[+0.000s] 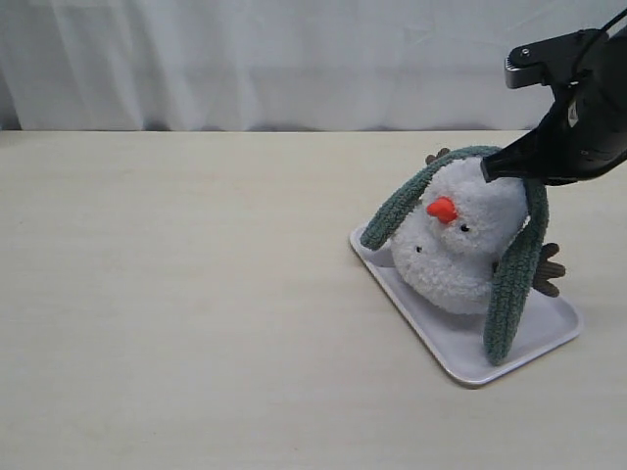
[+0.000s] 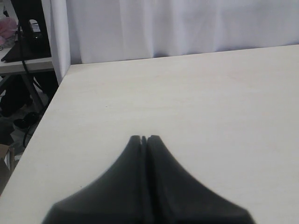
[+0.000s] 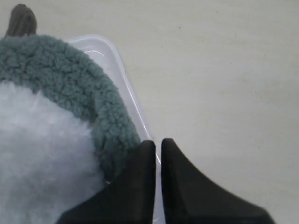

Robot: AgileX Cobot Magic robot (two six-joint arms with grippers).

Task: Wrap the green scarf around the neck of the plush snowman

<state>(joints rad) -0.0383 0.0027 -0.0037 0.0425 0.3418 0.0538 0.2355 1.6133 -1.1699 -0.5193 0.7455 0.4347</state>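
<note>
White curtain [image 1: 294, 59] backs a pale table [image 1: 176, 294]. One black arm [image 1: 578, 117] is cut off by the right edge. One white tray [image 1: 460, 357] at the right holds one snowman [image 1: 456, 255], leaning; its neck is hard to make out. One green scarf [image 1: 514, 284] drapes over its far side, both ends hanging down to the tray. The right gripper [image 1: 487, 171] touches the scarf, jaws almost together with nothing seen between them. The left gripper [image 2: 144, 138], pressed together, hovers over the table.

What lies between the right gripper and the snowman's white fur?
The green scarf: in the right wrist view its band runs between the right gripper and the snowman.
</note>
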